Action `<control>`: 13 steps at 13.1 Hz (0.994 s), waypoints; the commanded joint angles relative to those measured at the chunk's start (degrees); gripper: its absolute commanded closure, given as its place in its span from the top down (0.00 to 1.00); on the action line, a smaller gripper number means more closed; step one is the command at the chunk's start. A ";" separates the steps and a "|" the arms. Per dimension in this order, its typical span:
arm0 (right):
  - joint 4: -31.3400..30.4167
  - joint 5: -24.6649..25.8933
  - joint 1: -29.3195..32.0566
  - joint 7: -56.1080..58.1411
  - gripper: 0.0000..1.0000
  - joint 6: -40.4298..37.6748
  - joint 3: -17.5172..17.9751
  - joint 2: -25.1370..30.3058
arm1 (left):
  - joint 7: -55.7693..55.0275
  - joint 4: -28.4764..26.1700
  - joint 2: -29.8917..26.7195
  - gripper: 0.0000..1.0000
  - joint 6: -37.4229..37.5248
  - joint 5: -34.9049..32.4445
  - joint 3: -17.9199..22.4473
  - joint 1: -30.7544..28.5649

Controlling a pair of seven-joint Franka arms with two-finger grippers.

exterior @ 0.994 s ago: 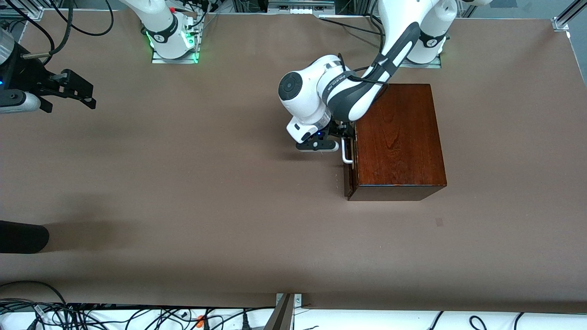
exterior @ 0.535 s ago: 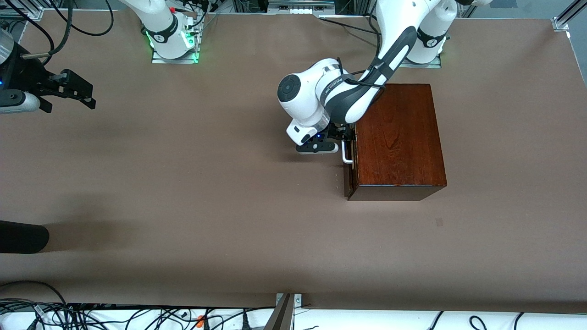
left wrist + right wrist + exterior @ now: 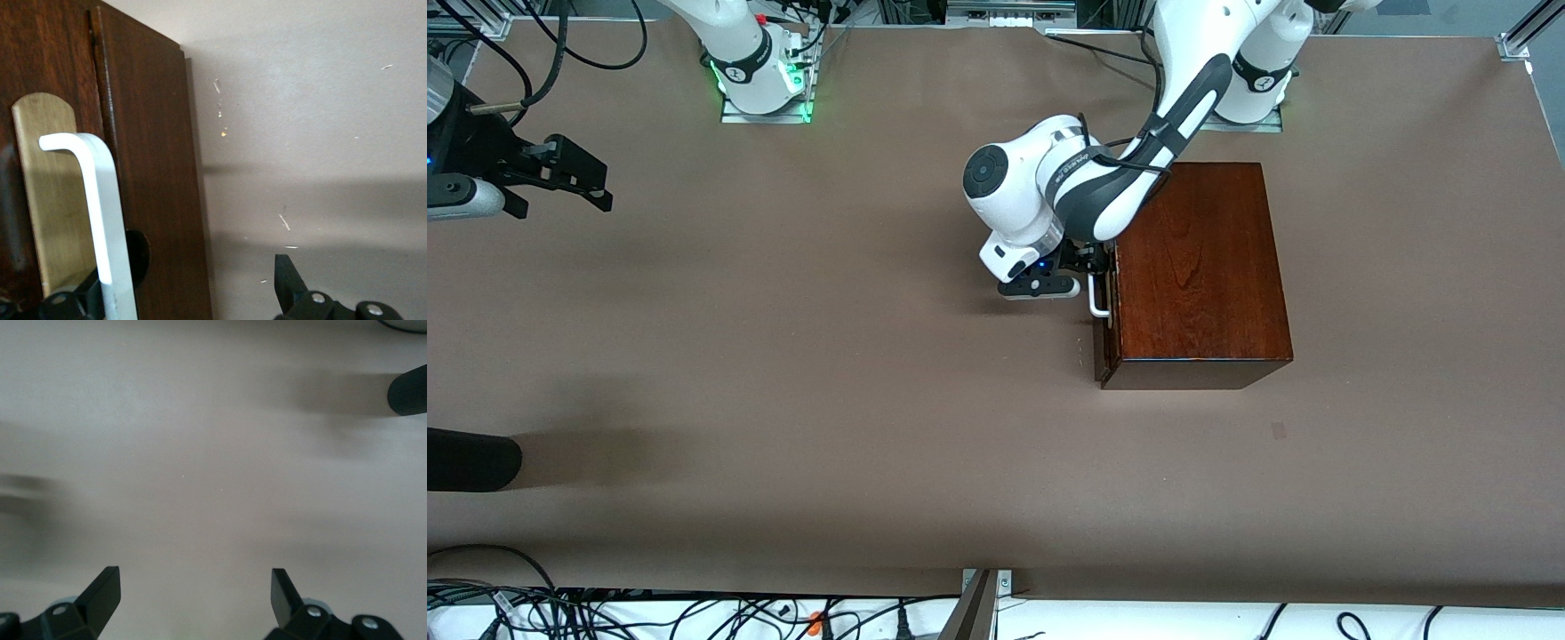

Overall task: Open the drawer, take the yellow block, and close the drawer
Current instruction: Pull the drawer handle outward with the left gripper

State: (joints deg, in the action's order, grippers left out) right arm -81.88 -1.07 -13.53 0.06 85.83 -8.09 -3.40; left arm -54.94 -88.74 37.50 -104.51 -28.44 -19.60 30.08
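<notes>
Your left tool (image 3: 1096,264) sat at the front of the drawer (image 3: 1103,342), its fingers (image 3: 288,277) spread apart with the white loop handle (image 3: 107,227) between them: one finger lay right against the handle, the other stood clear of it out over the counter (image 3: 827,356). Nothing was clamped. The drawer's dark front sat almost flush with the glossy brown box (image 3: 1196,267), so it was closed or very nearly so. The box stood toward the left arm's end of the counter, near that arm's base. You could not see the yellow block anywhere. Your right tool (image 3: 591,182) waited with its fingers (image 3: 100,590) wide apart and empty, over bare counter at the right arm's end, well apart from the box.
</notes>
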 commanded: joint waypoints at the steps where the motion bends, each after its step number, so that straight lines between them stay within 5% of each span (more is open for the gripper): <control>1: -0.03 0.19 0.43 0.46 1.00 -0.57 0.18 0.32 | -2.18 5.41 3.28 1.00 0.18 -0.38 -0.35 2.00; 13: -0.03 0.19 0.43 0.38 1.00 -0.57 0.18 0.32 | -5.79 16.66 10.05 1.00 0.18 -0.38 -0.35 7.44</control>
State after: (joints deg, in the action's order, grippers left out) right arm -81.88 -1.07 -13.51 0.06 85.83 -8.10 -3.40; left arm -59.92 -77.42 44.32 -103.77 -28.45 -19.52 35.29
